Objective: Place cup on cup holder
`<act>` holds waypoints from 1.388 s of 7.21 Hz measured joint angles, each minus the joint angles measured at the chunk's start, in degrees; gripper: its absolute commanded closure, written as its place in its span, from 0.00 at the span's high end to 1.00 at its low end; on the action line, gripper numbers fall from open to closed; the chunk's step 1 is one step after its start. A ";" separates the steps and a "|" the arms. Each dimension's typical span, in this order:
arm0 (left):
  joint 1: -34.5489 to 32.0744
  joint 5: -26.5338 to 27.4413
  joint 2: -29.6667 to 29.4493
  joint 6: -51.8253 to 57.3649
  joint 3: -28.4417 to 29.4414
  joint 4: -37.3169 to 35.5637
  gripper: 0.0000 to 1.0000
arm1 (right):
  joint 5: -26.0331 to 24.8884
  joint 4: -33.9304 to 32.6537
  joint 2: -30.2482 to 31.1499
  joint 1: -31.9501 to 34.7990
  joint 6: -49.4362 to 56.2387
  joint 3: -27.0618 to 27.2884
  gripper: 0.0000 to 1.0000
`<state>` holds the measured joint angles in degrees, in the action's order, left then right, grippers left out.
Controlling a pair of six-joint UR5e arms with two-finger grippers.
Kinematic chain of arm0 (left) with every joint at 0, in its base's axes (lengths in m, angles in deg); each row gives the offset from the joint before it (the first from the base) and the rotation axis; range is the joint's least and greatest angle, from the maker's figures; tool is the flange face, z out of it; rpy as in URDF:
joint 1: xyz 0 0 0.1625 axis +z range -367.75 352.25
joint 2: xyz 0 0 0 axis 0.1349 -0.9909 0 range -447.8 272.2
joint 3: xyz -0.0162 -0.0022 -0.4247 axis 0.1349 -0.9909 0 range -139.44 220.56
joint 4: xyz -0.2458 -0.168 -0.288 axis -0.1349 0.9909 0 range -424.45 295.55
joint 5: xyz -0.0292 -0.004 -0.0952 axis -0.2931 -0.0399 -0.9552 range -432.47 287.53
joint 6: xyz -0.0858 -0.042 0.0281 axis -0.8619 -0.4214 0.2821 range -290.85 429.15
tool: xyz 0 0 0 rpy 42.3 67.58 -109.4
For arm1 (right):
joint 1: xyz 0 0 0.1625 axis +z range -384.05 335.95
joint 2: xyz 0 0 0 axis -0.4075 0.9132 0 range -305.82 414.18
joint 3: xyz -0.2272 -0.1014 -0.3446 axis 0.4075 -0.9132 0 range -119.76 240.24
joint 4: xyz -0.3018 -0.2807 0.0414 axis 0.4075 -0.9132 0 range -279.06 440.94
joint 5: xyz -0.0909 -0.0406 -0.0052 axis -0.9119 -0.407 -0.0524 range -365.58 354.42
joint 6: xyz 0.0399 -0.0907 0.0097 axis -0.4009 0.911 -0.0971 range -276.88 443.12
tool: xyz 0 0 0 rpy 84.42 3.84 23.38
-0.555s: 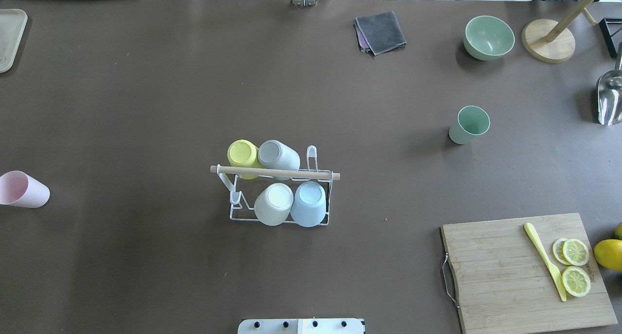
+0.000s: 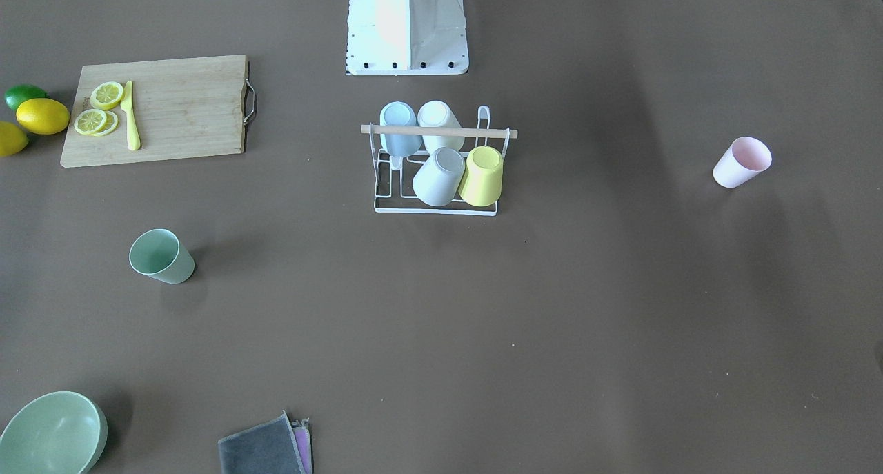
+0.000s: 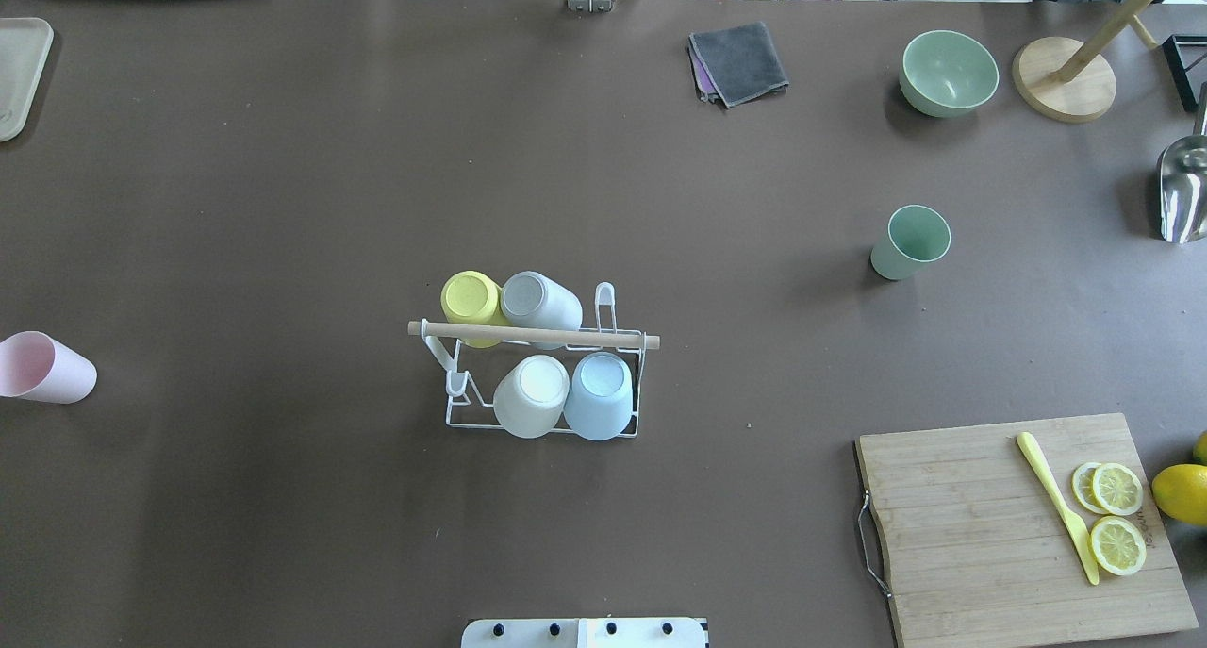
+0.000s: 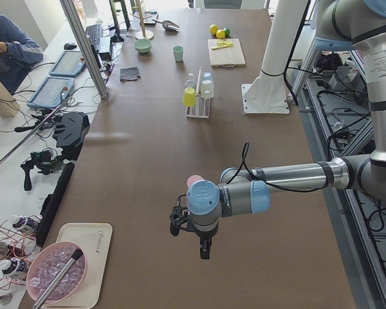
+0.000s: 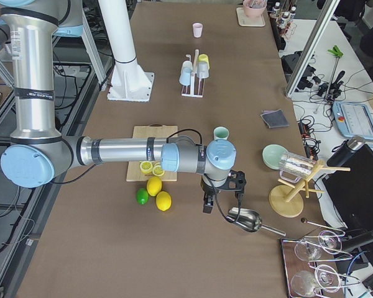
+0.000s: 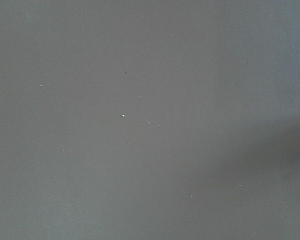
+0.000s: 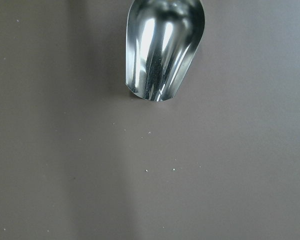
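I cannot tell if the left claw or right claw is clenched, and I fear the pink cup may bump cups crowding the cup holder.

No visible change since earlier.

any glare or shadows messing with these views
Right wrist view: bright streaks of glare run down the metal scoop. Left wrist view: only dim bare table, with a darker shadow at lower right. Front-facing view: the white robot base is washed out, its detail lost.
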<state>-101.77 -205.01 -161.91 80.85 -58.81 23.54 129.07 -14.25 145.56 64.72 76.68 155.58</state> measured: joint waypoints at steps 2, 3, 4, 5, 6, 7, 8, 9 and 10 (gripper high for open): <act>0.00 0.33 -0.27 -0.03 -0.40 -0.81 0.98 | 0.00 0.00 -0.05 0.00 -0.05 -0.01 1.00; 0.00 0.43 -0.84 0.02 -0.89 -2.06 0.98 | 0.00 0.00 -0.06 0.00 -0.06 -0.01 1.00; 0.10 0.51 -1.92 0.13 -1.19 -3.32 0.98 | 0.00 0.00 -0.03 0.00 -0.06 -0.01 1.00; 0.31 0.62 -3.79 0.18 -1.11 -4.34 0.98 | 0.00 0.00 0.06 0.00 -0.06 -0.02 1.00; 0.58 1.62 -6.36 0.20 -0.84 -6.97 0.98 | -0.02 0.00 0.14 0.00 -0.06 -0.08 1.00; 1.01 4.03 -9.10 0.25 -0.73 -10.98 0.98 | -0.06 0.00 0.17 0.00 -0.06 -0.12 1.00; 2.10 6.91 -11.81 0.28 -0.49 -14.49 0.98 | -0.08 0.00 0.19 0.00 -0.06 -0.14 1.00; 3.83 9.47 -14.48 0.34 0.53 -16.91 0.98 | -0.09 0.00 0.20 0.00 -0.10 -0.21 1.00; 5.82 11.85 -17.83 0.46 2.16 -20.01 0.97 | -0.09 0.00 0.20 0.00 -0.17 -0.25 1.00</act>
<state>-95.94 -193.16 -179.74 81.31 -56.66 3.53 128.99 -14.25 145.76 64.72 76.50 155.33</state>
